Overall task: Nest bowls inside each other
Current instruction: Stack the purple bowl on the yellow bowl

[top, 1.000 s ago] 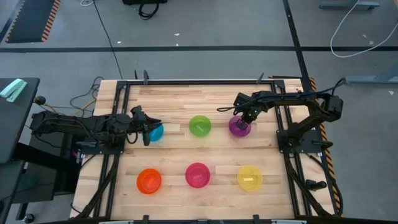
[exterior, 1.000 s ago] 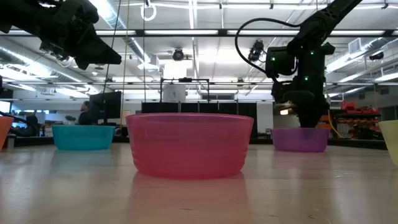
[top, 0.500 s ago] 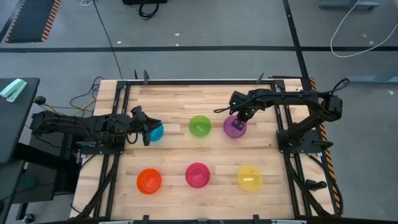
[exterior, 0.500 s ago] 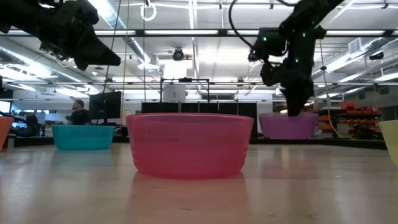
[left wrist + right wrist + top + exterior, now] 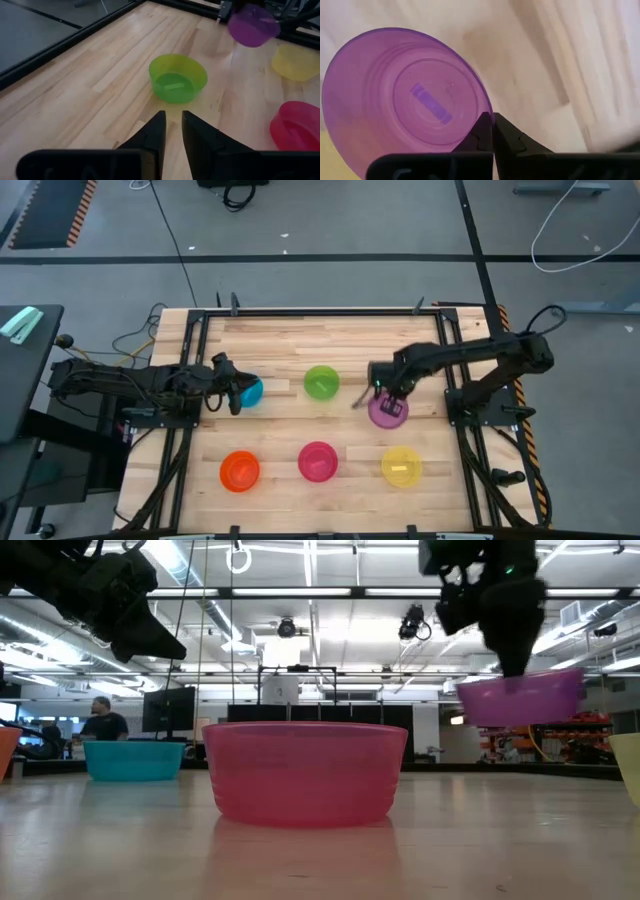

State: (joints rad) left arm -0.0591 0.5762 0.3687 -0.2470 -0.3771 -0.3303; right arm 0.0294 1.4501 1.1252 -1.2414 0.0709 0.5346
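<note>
Right hand [image 5: 386, 393] pinched on purple bowl [image 5: 388, 411] rim at its 1 o'clock, bowl lifted clear of bench [image 5: 280, 340], above yellow bowl's [image 5: 401, 466] 12 o'clock. Left hand [image 5: 236, 391] fingers near-closed, empty, over blue bowl [image 5: 250, 391]. Green bowl [image 5: 321, 381] at blue's 3 o'clock.

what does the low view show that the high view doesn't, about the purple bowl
Only the low view shows the purple bowl lifted clear of the table, hanging tilted from the right gripper. Only the high view shows where it hangs: between the green bowl and the yellow bowl, nearer the yellow one. Both show the right gripper's fingers pinching the bowl's rim, and the magenta-pink bowl resting on the table.
</note>
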